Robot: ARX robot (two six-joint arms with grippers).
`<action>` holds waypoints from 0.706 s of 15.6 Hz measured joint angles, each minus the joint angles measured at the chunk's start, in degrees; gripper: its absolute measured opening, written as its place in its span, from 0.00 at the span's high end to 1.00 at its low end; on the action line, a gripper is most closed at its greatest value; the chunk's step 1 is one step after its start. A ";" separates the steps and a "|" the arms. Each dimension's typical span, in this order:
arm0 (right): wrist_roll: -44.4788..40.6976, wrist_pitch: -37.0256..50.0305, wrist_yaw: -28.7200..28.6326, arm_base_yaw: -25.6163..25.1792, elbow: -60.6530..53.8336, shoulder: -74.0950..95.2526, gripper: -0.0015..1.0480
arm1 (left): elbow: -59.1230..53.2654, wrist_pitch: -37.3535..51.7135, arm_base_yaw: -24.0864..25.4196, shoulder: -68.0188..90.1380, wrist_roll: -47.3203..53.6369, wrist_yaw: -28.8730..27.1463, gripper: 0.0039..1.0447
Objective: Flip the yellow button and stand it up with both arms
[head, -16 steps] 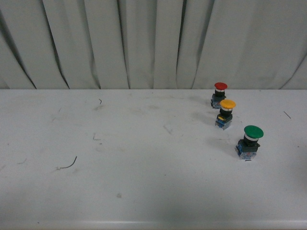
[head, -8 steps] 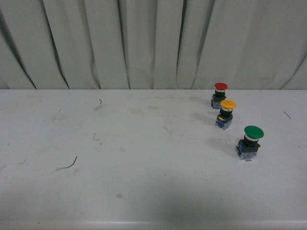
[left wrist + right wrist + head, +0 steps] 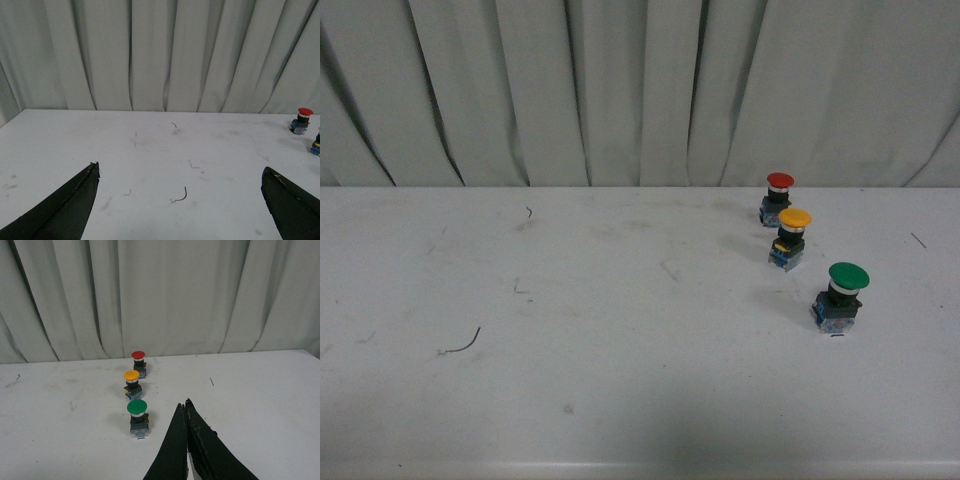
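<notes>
**Standing upright, clear of both grippers: yellow button**

Standing cap-up on the white table, right of centre in the front view: yellow button, long axis vertical, orange-yellow cap on top, blue-grey base down. Placed second in a diagonal row of three, between red button (farther back, near the curtain) and green button (nearer, largest cap). All three apart, none touching.

Right gripper: fingers pressed together, nothing between them, tips high over the table, well short of the yellow one. Left gripper: fingers spread wide, empty, far to the left of the row.

Cut off at the left wrist view's edge: yellow button, only a sliver of base. Neither arm seen in the front view. Small dark wire scrap loose on the table.
</notes>
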 joint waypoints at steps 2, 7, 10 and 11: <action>0.00 -4.20 0.02 0.00 0.00 -3.85 0.98 | 0.00 -0.02 0.00 0.00 0.00 0.00 0.06; -0.02 -11.04 0.02 0.00 0.00 -11.08 0.98 | 0.00 0.00 0.00 0.00 0.00 0.00 0.06; 0.00 -14.49 0.02 0.00 0.00 -14.38 0.98 | 0.00 -0.02 0.00 0.00 0.00 0.00 0.06; 0.00 -15.45 0.02 0.00 0.00 -15.37 0.98 | 0.00 0.00 0.00 0.00 0.00 0.00 0.06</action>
